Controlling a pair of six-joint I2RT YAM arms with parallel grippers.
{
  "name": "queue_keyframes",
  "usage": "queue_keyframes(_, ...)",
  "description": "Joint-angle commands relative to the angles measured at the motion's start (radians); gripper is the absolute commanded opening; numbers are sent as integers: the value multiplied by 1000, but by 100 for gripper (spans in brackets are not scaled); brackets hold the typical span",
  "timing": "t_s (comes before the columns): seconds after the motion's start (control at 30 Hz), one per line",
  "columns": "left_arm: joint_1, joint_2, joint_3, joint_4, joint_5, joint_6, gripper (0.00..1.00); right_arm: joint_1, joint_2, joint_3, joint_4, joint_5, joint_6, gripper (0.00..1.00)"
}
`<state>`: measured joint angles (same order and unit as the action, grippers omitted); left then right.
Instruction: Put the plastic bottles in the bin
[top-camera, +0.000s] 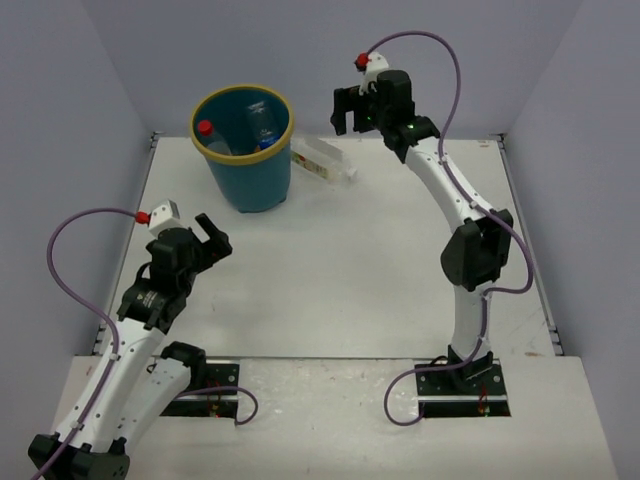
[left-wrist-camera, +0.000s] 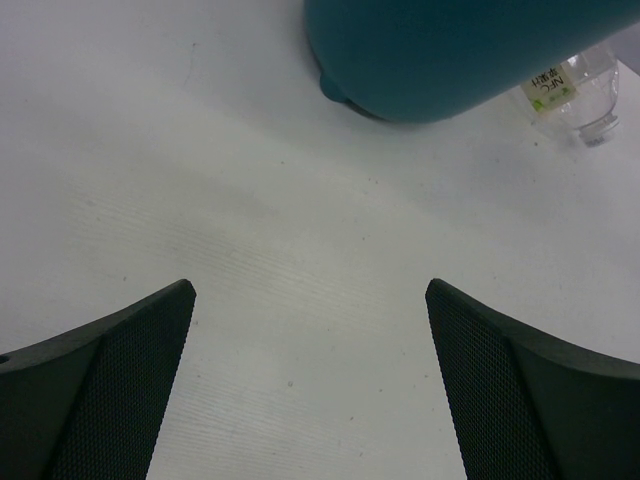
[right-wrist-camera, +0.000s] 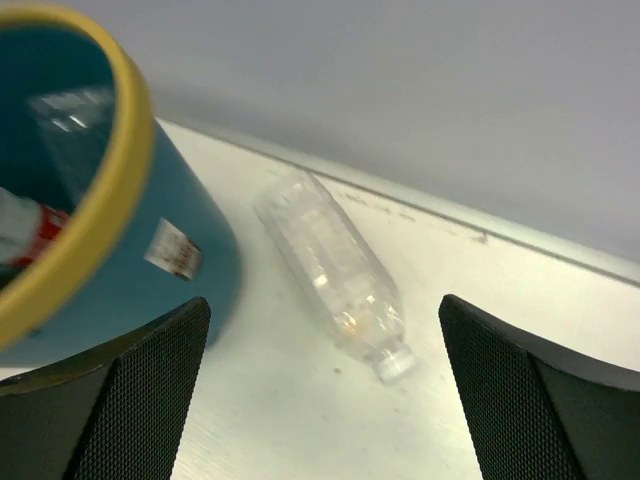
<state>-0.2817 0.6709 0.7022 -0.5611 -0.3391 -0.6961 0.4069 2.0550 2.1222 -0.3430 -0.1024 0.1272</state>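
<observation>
I see the bin (top-camera: 250, 185) upright at the far left of the table (top-camera: 350, 270). It holds several plastic bottles, among them a red-capped bottle (top-camera: 207, 132) and a blue-capped bottle (top-camera: 266, 142). One clear bottle (top-camera: 322, 160) lies on its side just beside the bin, outside it. The right gripper (top-camera: 349, 120) hangs near it, jaws spread and empty. The left gripper (top-camera: 213, 238) is likewise released and holds nothing.

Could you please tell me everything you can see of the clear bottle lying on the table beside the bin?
The clear bottle is ribbed, see-through plastic, looks empty, and has a pale cap. It lies on its side on the white table near the back edge, on the right of the bin in the top view, with a gap between them. Nothing else touches it.
</observation>
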Motion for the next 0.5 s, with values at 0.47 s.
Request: queue_keyframes(0.47, 4, 43, 9, 41, -11, 7, 100, -2, 372, 168, -255, 157, -355, 99)
